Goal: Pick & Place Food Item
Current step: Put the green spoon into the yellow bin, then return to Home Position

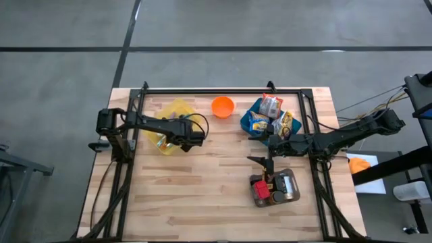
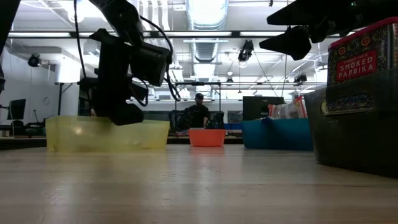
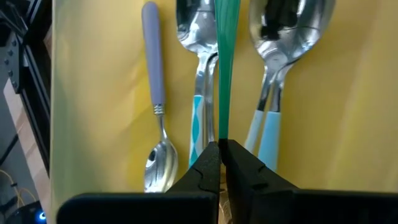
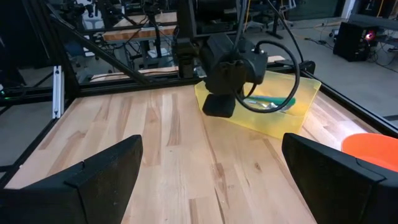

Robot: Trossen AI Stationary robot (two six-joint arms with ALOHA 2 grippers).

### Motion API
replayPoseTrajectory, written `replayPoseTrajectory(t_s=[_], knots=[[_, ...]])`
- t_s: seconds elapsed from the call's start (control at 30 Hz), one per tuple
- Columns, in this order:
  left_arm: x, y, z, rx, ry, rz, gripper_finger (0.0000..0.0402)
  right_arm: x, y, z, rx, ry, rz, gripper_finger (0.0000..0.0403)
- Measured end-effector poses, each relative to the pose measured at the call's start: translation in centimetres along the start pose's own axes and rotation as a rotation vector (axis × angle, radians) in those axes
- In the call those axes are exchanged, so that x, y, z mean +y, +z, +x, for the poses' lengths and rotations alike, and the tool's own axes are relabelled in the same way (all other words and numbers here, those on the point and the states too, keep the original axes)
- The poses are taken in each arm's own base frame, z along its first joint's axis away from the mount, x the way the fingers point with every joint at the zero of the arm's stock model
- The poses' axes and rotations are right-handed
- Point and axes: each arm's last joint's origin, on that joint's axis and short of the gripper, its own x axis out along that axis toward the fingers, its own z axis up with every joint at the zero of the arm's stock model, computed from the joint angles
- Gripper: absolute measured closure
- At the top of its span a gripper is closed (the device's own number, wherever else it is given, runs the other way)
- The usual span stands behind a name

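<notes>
The left gripper (image 3: pixel 221 152) has its jaws pressed tight on the thin green handle (image 3: pixel 224 62) of a piece of cutlery. It hangs just over the yellow bin (image 1: pixel 177 108). Right beside the jaws, in the bin, lie a spoon with a grey handle (image 3: pixel 153 59) on one side and two spoons with light blue handles (image 3: pixel 268 134) close by. So the step in hand looks like putting the green-handled piece down into the bin. Next, I think the jaws need to open, to let the piece go in the bin.

The right gripper (image 1: pixel 259 159) has its jaws spread wide and holds nothing. It hangs above the bare desk (image 1: pixel 202 189), between the blue bin (image 1: pixel 244 121) and the grey box (image 1: pixel 291 183). The food packets (image 1: pixel 272 106) sit in the blue bin, behind those jaws. A red paprika tin (image 2: pixel 362 55) stands in the grey box, just ahead of them. An orange bowl (image 1: pixel 222 106) waits farther off, between the two bins.
</notes>
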Motion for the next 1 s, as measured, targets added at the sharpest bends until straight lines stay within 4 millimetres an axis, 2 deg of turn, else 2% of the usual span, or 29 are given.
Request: replayPoseTrajectory(t_s=[0.17,0.57,1.0], knots=[[0.0,0.0,0.0,-0.003,0.003,0.0,0.0381,0.0,0.0,0.0,0.0,0.0,0.0,0.0022],[1.4,-0.1,-1.4,-0.055,-0.056,-0.046,0.0296,0.0,0.0,0.0,0.0,0.0,0.0,0.0022],[2.6,-0.3,-2.6,-0.105,-0.12,-0.093,0.0291,0.0,0.0,0.0,0.0,0.0,0.0,0.0022]])
